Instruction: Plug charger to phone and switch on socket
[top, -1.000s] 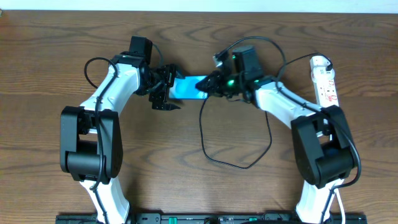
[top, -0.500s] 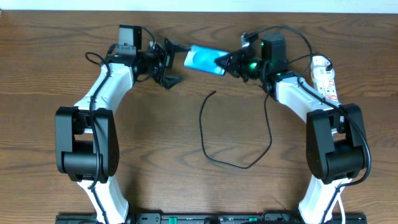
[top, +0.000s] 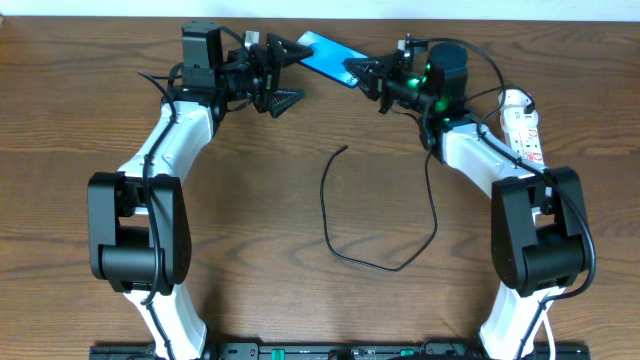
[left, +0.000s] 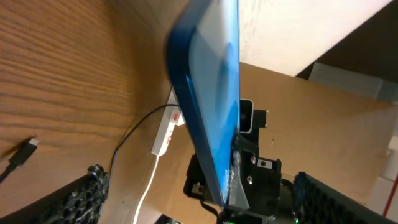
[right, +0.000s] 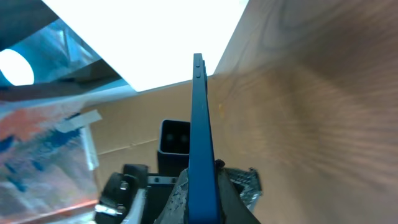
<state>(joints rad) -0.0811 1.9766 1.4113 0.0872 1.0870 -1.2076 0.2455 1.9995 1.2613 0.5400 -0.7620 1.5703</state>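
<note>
Phone (top: 325, 55), end-clamped aloft by right jaws, may slip and strike bench (top: 230, 220); left jaws spread wide.

- The socket (top: 521, 118) is partly covered by the right arm (top: 480, 165) in the overhead view
- The charger (left: 18, 158) is cut off by the left edge of the left wrist view
- The phone (right: 200, 143) is seen edge-on from the right wrist; its screen is hidden there
</note>
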